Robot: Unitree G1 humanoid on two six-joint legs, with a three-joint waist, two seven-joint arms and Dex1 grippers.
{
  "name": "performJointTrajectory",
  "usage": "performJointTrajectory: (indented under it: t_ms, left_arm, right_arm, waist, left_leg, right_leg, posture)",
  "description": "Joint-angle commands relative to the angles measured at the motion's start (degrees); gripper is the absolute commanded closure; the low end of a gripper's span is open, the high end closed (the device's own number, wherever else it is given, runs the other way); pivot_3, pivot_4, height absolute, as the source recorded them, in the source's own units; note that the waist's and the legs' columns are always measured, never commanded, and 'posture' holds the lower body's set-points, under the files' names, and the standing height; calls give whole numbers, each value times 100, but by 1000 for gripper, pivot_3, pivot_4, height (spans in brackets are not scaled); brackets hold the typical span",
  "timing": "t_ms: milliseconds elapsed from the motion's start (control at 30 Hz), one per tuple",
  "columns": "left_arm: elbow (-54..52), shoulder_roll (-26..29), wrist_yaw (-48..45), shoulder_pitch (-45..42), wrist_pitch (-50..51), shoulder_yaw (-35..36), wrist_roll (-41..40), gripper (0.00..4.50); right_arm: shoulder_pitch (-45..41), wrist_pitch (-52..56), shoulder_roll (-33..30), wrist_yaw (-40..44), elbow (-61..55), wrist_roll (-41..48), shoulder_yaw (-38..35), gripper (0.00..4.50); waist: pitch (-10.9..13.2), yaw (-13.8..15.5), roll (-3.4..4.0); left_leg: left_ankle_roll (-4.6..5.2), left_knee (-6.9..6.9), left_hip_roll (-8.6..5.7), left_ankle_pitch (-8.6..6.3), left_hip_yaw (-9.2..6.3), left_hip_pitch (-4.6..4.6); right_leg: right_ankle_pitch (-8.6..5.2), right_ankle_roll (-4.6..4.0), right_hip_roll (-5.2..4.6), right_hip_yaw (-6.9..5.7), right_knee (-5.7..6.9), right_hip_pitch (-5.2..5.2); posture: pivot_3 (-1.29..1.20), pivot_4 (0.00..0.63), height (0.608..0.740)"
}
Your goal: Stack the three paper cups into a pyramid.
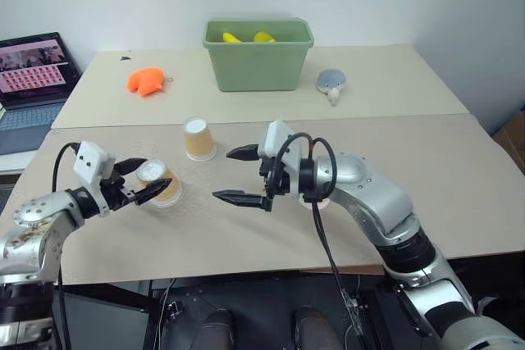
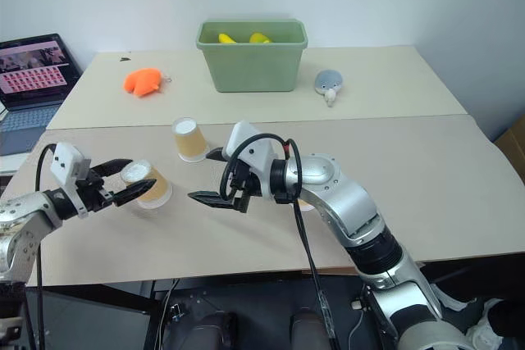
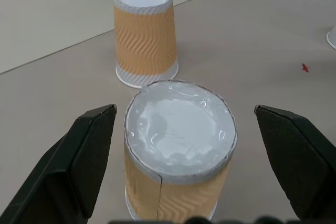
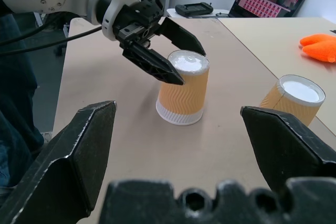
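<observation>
Three paper cups stand upside down on the table. One cup (image 1: 161,184) sits between the fingers of my left gripper (image 1: 152,178), which is open; both fingers (image 3: 79,156) stand clear of its sides. A second cup (image 1: 199,138) stands just beyond it, free. The third cup is mostly hidden under my right forearm, with a bit of its white rim (image 3: 332,38) showing. My right gripper (image 1: 223,174) hovers open and empty to the right of the first two cups, pointing left toward them.
A green bin (image 1: 258,63) holding yellow items stands at the back. An orange toy (image 1: 146,81) lies to its left and a grey plush (image 1: 332,82) to its right. An open laptop (image 1: 33,71) sits at the far left.
</observation>
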Motion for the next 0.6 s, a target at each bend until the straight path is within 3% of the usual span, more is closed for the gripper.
performJointTrajectory:
  t_ms: [33,233,333,367,433,600]
  left_arm:
    - [168,14,-134,-256,-216,-84,149,0]
    - [357,-14,-230,-444,-263,-167,227,0]
    - [397,-24,-260,-501,-251,-173,246,897]
    - [421,-22,-269,-529,-243,-174,255,1006]
    - [441,-9,-274,-556,-221,-172,268,1902]
    - [493,18,-284,-608,-241,-165,312,1994]
  right_arm:
    - [32,57,4,-74,-275,5,-183,38]
    - [90,100,10,-163,-325,-25,-223,38]
    - [90,116,20,-201,-312,-32,-249,0]
    - [90,115,20,-208,-296,-36,-256,0]
    - [99,127,10,-223,-292,-34,-272,0]
    - [90,120,-3,-260,-238,-47,-301,0]
  waist:
    - [0,1,-1]
    - [0,-7,-1]
    - [0,-6,-1]
    - [0,-6,-1]
    - [0,-5,-1]
    - [0,-4,-1]
  left_leg:
    - [0,0,0,0,0,-1]
    - [0,0,1,0,0,-1]
    - [0,0,0,0,0,-1]
    - [0,0,0,0,0,-1]
    - [0,0,0,0,0,-1]
    - [0,1,0,0,0,-1]
  right_leg:
    - [0,0,0,0,0,0]
    - [0,0,0,0,1,-1]
    - [0,0,0,0,1,-1]
    - [0,0,0,0,1,-1]
    - [0,0,0,0,1,-1]
    - [0,0,0,0,1,-1]
  posture:
    - [0,150,735]
    - [0,150,735]
    - [0,150,735]
    - [0,150,735]
    - [0,150,735]
    - [0,150,735]
